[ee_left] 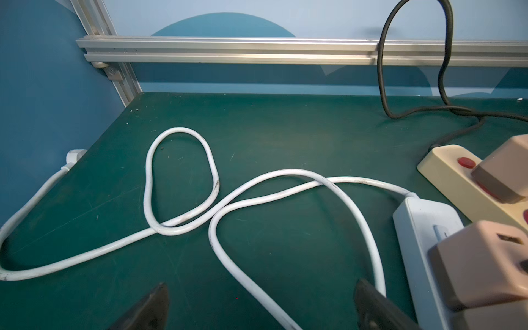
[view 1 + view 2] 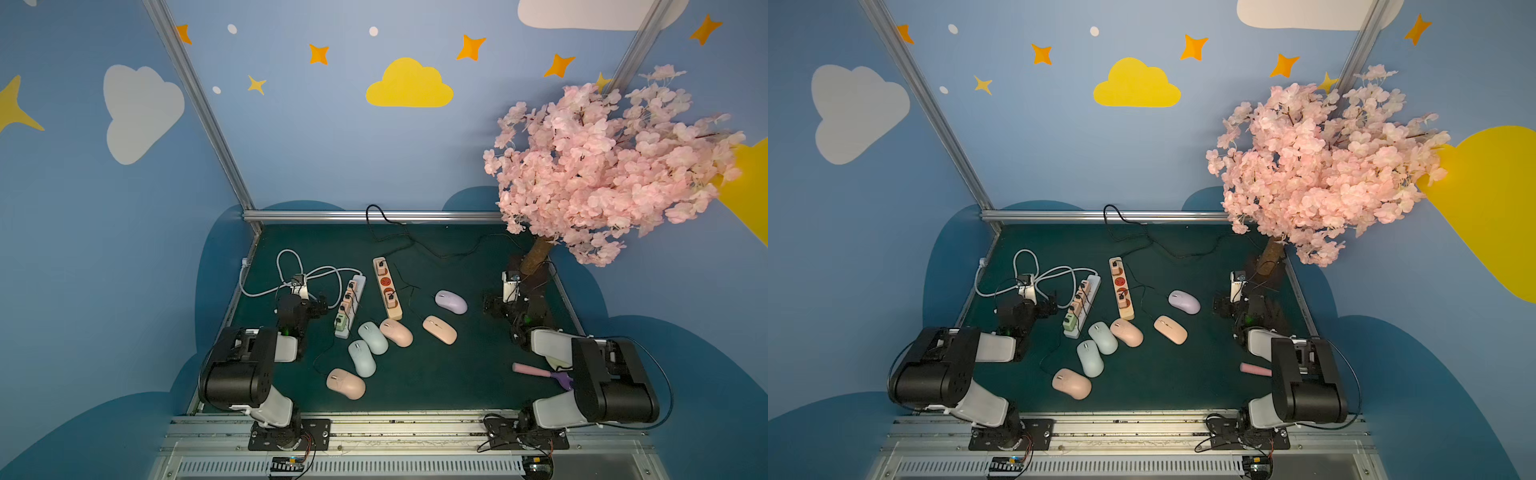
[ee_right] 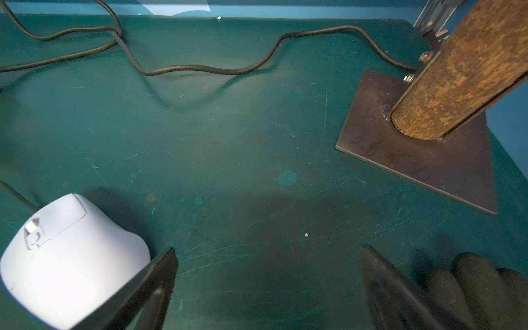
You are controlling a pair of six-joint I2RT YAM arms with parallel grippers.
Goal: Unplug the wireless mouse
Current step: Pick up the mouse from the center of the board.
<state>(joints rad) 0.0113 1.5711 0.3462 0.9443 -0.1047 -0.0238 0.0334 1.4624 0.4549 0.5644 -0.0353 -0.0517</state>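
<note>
Several wireless mice lie mid-mat in both top views: a lilac mouse [image 2: 451,301] [image 3: 68,257], a peach one [image 2: 439,329], two pink ones [image 2: 396,332] [image 2: 345,383] and two pale blue ones [image 2: 372,337]. Thin black leads run from them to adapters on a white power strip [image 2: 351,305] [image 1: 420,243] and a beige strip [image 2: 387,286] [image 1: 457,183]. My left gripper [image 2: 307,297] [image 1: 260,285] is open, left of the white strip, with that strip's white cable [image 1: 183,225] passing under it. My right gripper [image 2: 494,305] [image 3: 268,248] is open and empty, right of the lilac mouse.
A pink blossom tree [image 2: 602,166] stands back right on a metal base plate [image 3: 423,160]. A thick black cord [image 2: 415,245] snakes along the back. A pink-handled tool [image 2: 534,370] lies near the right arm. Aluminium rails [image 2: 374,215] edge the green mat.
</note>
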